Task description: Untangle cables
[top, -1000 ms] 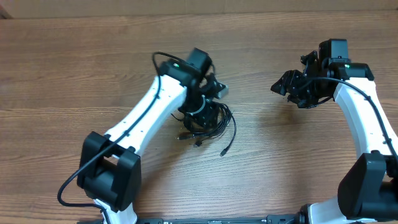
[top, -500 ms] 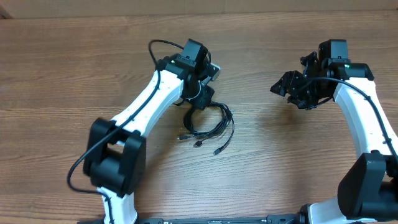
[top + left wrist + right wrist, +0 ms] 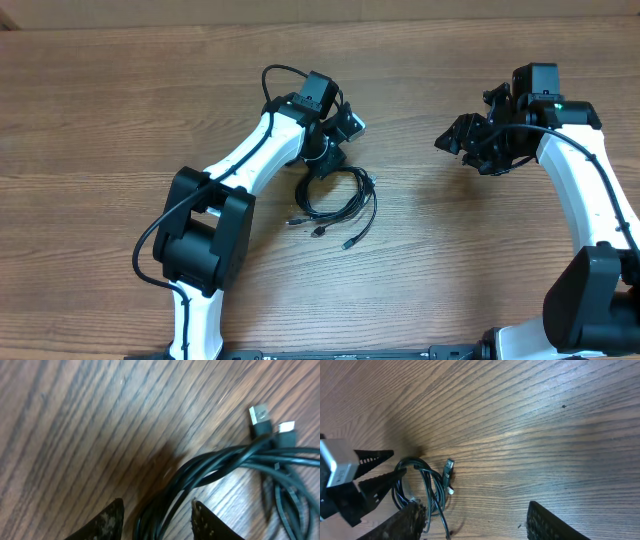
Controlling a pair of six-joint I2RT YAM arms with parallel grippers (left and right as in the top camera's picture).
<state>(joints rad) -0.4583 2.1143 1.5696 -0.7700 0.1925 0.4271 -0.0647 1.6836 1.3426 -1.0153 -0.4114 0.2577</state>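
We see the left jaws standing partway open, set astride the cables (image 3: 220, 457). The black strands run up between the two fingers (image 3: 107, 522) and lie nearer the finger on the left of the wrist view. A gap shows beside the other finger, so nothing looks pinched. From there the bundle bends off to the right across the table (image 3: 75, 420) and ends in two plugs (image 3: 260, 414) with silver tips, lying side by side. From above, the cables lie as a loose looped coil near the middle of the table, its top under the left jaws and its loose ends trailing toward the near edge. The left arm (image 3: 250, 165) reaches in a long diagonal from its base at the near left, with the wrist bent down over the top of the coil. The right jaws stand wide apart and hold nothing. Between their fingers (image 3: 547, 522) we see bare wood and a cable's end near the left finger, and they touch none of the cables, which lie well apart from them, to the left. The right arm (image 3: 580, 180) rises along the right side of the table, its wrist turned inward toward the coil and held above the table.
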